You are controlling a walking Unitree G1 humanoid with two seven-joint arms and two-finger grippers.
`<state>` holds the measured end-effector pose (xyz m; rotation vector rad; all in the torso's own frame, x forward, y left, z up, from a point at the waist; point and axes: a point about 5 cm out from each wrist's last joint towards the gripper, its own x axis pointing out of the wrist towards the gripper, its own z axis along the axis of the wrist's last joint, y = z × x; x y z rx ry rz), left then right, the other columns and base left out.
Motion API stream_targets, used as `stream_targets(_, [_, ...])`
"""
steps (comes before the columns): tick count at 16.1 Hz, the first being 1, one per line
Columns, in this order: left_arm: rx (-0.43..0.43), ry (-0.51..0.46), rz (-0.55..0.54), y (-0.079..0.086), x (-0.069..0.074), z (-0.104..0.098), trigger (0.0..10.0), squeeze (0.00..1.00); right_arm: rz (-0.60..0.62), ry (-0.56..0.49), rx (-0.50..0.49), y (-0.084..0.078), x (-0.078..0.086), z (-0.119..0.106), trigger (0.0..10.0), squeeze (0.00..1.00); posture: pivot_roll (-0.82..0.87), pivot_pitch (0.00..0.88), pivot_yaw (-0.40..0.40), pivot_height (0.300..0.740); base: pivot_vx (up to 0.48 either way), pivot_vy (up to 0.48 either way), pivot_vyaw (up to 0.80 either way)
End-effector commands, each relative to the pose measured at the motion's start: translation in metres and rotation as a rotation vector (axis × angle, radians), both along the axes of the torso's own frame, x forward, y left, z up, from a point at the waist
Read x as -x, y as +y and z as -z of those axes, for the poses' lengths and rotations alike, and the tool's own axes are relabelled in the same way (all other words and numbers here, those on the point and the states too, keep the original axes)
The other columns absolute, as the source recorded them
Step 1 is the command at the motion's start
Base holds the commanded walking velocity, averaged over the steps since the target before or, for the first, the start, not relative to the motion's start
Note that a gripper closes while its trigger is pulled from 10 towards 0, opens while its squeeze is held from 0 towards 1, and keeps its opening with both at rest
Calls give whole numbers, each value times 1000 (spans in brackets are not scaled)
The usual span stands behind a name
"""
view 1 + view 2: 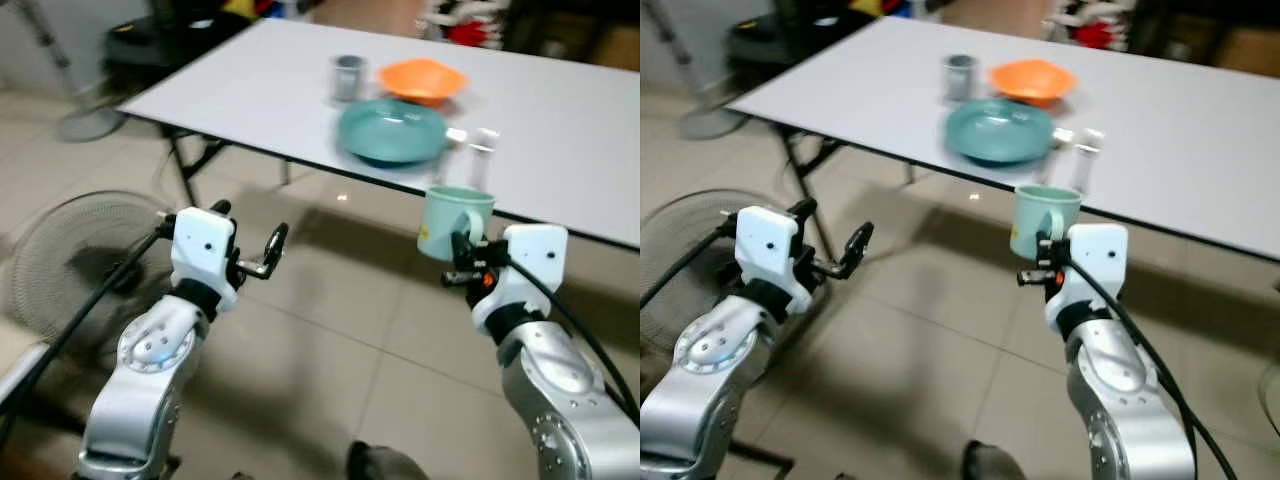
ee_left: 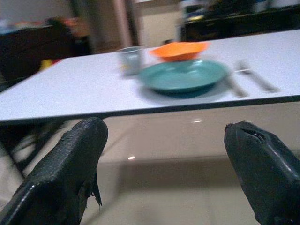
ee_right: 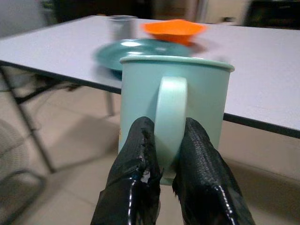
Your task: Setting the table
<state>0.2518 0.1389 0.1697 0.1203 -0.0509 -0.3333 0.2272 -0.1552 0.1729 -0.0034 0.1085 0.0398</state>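
My right gripper [image 1: 465, 245] is shut on the handle of a pale green mug [image 1: 452, 220], holding it upright in front of the white table's [image 1: 250, 90] near edge, above table height. In the right wrist view the fingers [image 3: 136, 154] clamp the mug [image 3: 173, 93] by its handle. On the table lie a teal plate [image 1: 392, 130], an orange bowl [image 1: 423, 78], a small metal cup [image 1: 348, 76] and cutlery [image 1: 480, 140] right of the plate. My left gripper [image 1: 262, 250] is open and empty, off the table's front, over the floor.
A floor fan [image 1: 75, 265] stands at the left beside my left arm. The table's black folding legs [image 1: 190, 165] are under its left end. Dark furniture and clutter line the back wall. Tiled floor lies between me and the table.
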Motion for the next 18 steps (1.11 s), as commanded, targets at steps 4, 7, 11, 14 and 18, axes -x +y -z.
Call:
stream_targets(4, [-21, -10, -3, 1, -2, -2, 10000, 0, 24, -21, 16, -2, 0, -5, 10000, 0, 16, 60, 39, 740, 0, -232, -400])
stream_targets(7, [-21, -11, -4, 1, -2, -3, 10000, 0, 26, -17, 29, -4, 0, -5, 10000, 0, 15, 63, 38, 740, 0, -339, 0])
stream_targets(11, [-22, -10, -4, 0, -3, -3, 10000, 0, 30, -15, 33, -5, 0, -5, 10000, 0, 12, 63, 42, 740, 0, -340, 0])
stream_targets(14, [-12, 1, -4, 1, -4, -2, 10000, 0, 40, -16, 36, -6, 0, -5, 10000, 0, 10, 63, 44, 740, 0, -225, 0])
stream_targets(18, [-13, 5, 4, 2, -7, -3, 10000, 0, 53, -16, 27, -7, -1, -5, 10000, 0, 7, 64, 53, 740, 0, 0, 0])
